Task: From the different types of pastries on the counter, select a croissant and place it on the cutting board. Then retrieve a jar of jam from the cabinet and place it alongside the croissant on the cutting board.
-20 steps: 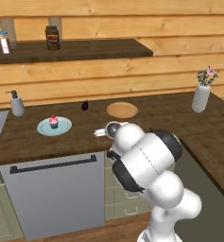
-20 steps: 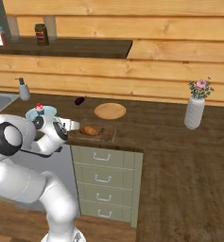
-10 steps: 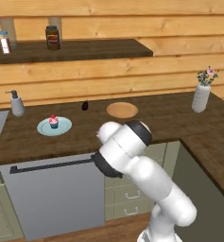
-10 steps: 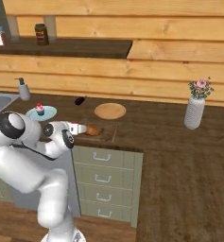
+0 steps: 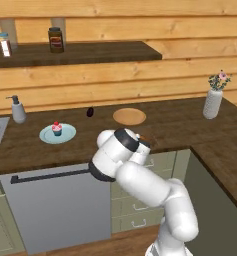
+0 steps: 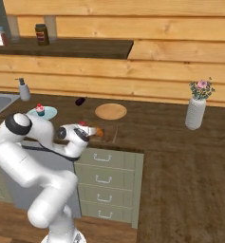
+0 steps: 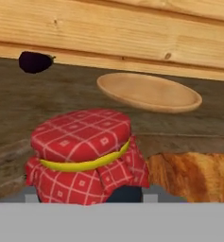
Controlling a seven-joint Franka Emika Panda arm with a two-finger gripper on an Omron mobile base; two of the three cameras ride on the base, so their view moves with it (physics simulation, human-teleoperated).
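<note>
Gripper [image 6: 88, 130] sits low at the counter's near edge, its fingers hidden — I cannot tell if it grips. Right before it stands the jar of jam [image 7: 86, 153], red checked cloth over its lid, just left of the croissant [image 7: 198, 176]. Farther back lie a round wooden plate [image 7: 149, 92] and a dark purple object [image 7: 34, 62] — both on the counter [image 6: 171, 142].

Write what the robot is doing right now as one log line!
stage: placing jam | jar of jam: beside croissant | gripper: grip unclear | cupcake: on plate
</note>
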